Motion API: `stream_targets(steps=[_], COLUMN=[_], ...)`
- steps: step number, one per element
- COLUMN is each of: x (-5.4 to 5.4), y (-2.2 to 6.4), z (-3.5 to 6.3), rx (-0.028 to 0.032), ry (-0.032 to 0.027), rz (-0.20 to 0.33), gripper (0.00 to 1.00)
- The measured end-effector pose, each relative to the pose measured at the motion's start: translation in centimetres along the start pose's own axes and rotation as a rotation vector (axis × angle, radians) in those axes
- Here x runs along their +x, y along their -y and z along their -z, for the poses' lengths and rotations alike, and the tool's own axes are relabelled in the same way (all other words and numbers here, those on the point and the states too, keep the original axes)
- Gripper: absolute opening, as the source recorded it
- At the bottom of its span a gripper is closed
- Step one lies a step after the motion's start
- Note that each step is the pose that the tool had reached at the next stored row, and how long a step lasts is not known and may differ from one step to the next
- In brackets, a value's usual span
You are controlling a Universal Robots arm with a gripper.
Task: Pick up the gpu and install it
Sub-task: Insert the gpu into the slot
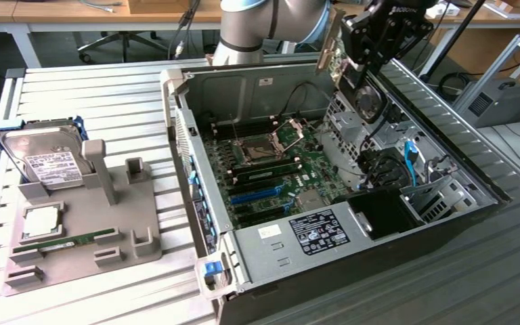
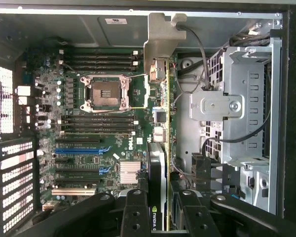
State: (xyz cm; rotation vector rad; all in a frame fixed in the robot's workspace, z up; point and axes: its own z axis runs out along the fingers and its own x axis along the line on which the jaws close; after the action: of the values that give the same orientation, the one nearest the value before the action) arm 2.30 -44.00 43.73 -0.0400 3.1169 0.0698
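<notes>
The gpu (image 2: pixel 160 123) is a thin card seen edge-on, with its silver end bracket at the far end and a black cooler close to the camera. My gripper (image 2: pixel 163 213) is shut on it, with one black finger on each side of the card. In the exterior view the gripper (image 1: pixel 379 40) holds the gpu (image 1: pixel 335 59) tilted in the air above the far right corner of the open computer case (image 1: pixel 242 257). The card hangs over the motherboard (image 1: pixel 273 169) without touching it. Below lie the blue expansion slots (image 2: pixel 76 149), apart from the card.
A metal drive cage (image 2: pixel 241 108) and black cables sit beside the card inside the case. At the exterior view's left a grey fixture (image 1: pixel 97 237) holds a hard drive (image 1: pixel 48 159), a processor (image 1: pixel 41 222) and a green memory stick (image 1: pixel 70 240).
</notes>
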Motion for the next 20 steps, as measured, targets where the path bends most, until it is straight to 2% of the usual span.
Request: stream_targets(steps=[2, 10, 20], x=[0.0, 0.0, 0.0], y=[0.0, 0.0, 0.0], z=[-0.01, -0.03, -0.02], rx=[-0.0016, -0.0058, -0.01], ry=[-0.0028, -0.0106, -0.0185], rz=[0.063, 0.238, 0.414], gripper=[0.27, 0.27, 0.27])
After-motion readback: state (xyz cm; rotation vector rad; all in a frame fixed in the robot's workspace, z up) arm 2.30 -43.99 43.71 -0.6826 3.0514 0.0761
